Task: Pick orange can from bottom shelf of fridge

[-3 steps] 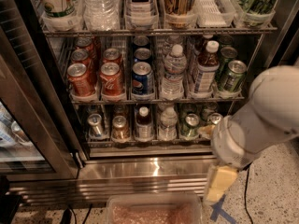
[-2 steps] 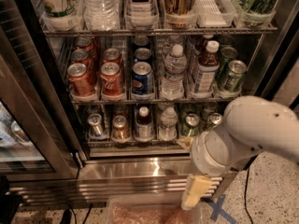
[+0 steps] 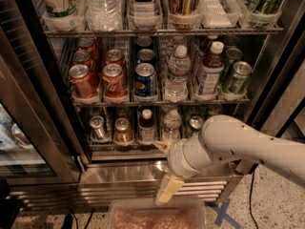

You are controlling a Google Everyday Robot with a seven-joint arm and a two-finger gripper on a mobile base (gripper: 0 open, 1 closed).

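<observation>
Gripper point(image 3: 168, 188) hangs low before the fridge point(image 3: 143, 173) base; it is fully open.
Orange can point(image 3: 123, 130): small, orange-brown, silver lid, upright on bottom shelf point(image 3: 125, 145).

tool point(image 3: 167, 189) low, before fridge base point(image 3: 119, 173) | orange can point(image 3: 123, 130) front open | silver can point(image 3: 97, 127) L, bottle point(image 3: 146, 125) R close

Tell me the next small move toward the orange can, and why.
Probably lift the gripper and swing it left: it hangs before the fridge base, below the bottom shelf and right of the orange can, which stands untouched.
</observation>
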